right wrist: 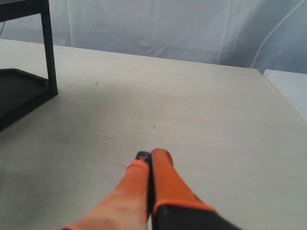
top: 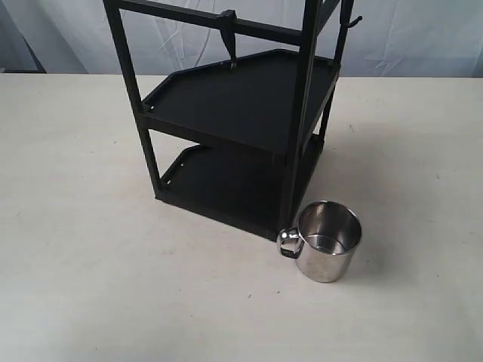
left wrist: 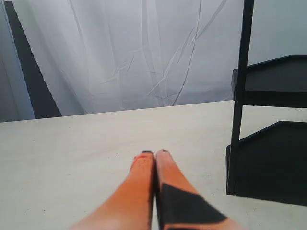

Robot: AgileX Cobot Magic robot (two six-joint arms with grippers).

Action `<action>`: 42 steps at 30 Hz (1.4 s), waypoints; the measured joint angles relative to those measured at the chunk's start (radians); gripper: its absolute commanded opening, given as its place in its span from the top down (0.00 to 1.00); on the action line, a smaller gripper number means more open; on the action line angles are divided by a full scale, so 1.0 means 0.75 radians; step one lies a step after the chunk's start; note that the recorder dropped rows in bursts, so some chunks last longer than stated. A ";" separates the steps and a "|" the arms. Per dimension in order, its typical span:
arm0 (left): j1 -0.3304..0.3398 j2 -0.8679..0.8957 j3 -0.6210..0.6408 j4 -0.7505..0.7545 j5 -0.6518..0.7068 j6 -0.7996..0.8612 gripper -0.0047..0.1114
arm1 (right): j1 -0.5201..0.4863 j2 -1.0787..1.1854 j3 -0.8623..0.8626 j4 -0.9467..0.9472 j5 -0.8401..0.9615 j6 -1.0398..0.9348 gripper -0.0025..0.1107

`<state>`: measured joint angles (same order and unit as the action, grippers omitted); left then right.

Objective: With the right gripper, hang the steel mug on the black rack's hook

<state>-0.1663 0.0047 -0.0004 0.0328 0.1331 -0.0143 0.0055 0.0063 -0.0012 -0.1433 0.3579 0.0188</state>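
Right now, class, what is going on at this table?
Nothing is being handled yet. The steel mug stands upright on the table by the front corner of the black rack, its handle towards the rack. The hook on the top bar is bare. The right gripper and the left gripper are both shut, holding nothing, well above bare table; neither shows in the exterior view.
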 measured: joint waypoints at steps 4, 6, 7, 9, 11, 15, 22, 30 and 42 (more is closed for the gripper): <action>0.000 0.000 0.000 0.000 0.000 0.000 0.95 | -0.002 0.000 0.000 -0.177 -0.099 0.000 0.99; 0.000 0.000 0.000 0.000 0.000 0.000 0.95 | -0.002 0.000 0.000 -0.164 -0.357 0.001 0.99; 0.000 0.000 0.000 0.000 0.000 0.000 0.95 | -0.002 0.000 0.000 -0.115 -0.534 0.017 0.99; 0.000 0.000 0.000 0.000 0.000 0.000 0.95 | -0.002 -0.001 0.000 0.007 -0.822 0.067 0.99; 0.000 0.000 0.000 0.000 0.000 0.000 0.95 | -0.002 -0.003 0.000 0.092 -1.030 0.084 0.99; 0.000 0.000 0.000 0.000 0.000 0.000 0.95 | -0.002 -0.003 0.000 0.141 -1.268 0.146 0.99; 0.000 0.000 0.000 0.000 0.000 0.000 0.95 | -0.002 -0.006 -0.011 0.333 -0.993 0.958 0.99; 0.000 0.000 0.000 0.000 0.000 0.000 0.95 | -0.002 -0.006 -0.033 0.231 -0.511 1.296 0.99; 0.000 0.000 0.000 0.000 0.000 0.000 0.95 | 0.149 0.055 -0.151 -0.692 -0.631 1.898 0.99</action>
<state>-0.1663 0.0047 -0.0004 0.0328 0.1331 -0.0143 0.1175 0.0472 -0.1147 -0.6621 -0.1154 1.4426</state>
